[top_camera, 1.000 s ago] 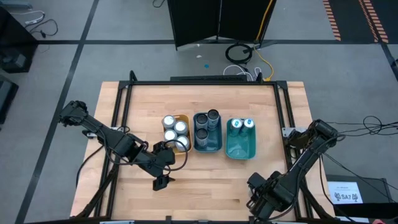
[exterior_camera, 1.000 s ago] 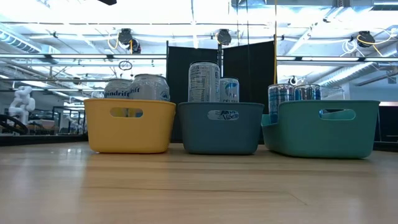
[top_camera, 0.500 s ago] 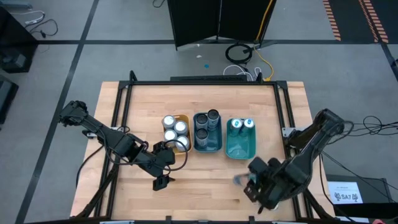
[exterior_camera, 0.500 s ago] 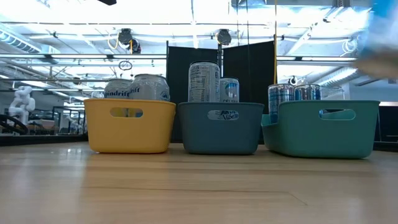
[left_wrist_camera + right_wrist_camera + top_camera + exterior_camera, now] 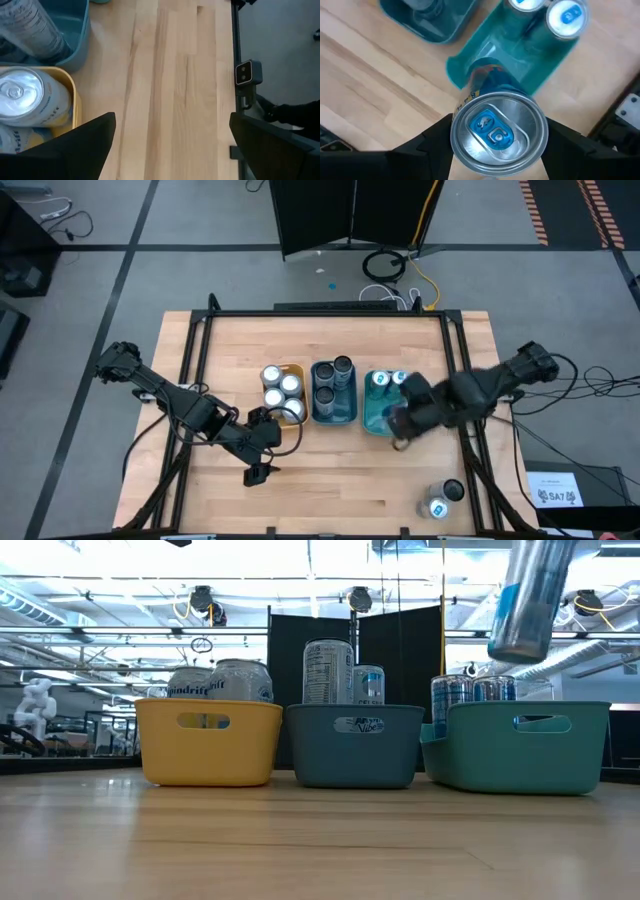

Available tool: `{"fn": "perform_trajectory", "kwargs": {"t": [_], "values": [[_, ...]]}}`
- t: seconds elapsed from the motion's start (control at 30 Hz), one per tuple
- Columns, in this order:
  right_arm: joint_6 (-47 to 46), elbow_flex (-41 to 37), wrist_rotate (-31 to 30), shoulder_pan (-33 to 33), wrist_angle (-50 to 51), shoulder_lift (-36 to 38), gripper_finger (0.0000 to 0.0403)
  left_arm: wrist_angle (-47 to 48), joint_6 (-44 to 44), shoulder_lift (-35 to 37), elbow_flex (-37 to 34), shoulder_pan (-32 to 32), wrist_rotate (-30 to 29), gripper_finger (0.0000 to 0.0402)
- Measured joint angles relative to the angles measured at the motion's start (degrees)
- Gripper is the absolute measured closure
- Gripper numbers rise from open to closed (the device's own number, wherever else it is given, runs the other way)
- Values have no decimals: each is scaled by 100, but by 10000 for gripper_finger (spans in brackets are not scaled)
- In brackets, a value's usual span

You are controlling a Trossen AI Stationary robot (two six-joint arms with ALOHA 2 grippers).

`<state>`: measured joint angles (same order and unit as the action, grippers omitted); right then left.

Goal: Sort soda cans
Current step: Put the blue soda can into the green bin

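Right gripper (image 5: 400,420) has carried a can (image 5: 498,133) over the teal tray (image 5: 388,425).

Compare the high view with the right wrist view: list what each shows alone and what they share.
High view only: the left gripper, open, over bare table in front of the yellow tray; two loose cans near the table's right front corner.

Right wrist view only: the blue tab on the held can, gripped on both sides by the right gripper.

Both: the teal tray with two blue-topped cans, the right gripper above its empty end.
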<state>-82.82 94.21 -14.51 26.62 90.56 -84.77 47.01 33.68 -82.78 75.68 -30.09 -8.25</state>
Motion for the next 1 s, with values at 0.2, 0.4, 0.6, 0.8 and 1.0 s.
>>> {"fn": "perform_trajectory", "kwargs": {"t": [0.2,0.4,0.6,0.8,1.0], "values": [[1069,-231,453,-965,-402,-42,175,1,-145,-2,0,2,-45,2],[1688,-838,732,-1591,-747,-39,175,21,-147,-2,0,7,-79,2],[1821,-1362,879,-2031,-1640,-42,175,211,-147,-2,0,7,-231,2],[1784,-1517,987,-2220,-1799,-284,175,317,-145,-2,0,7,-388,2],[1937,-1526,1059,-2343,-1783,-824,174,335,-149,-2,0,7,-442,2]]}}
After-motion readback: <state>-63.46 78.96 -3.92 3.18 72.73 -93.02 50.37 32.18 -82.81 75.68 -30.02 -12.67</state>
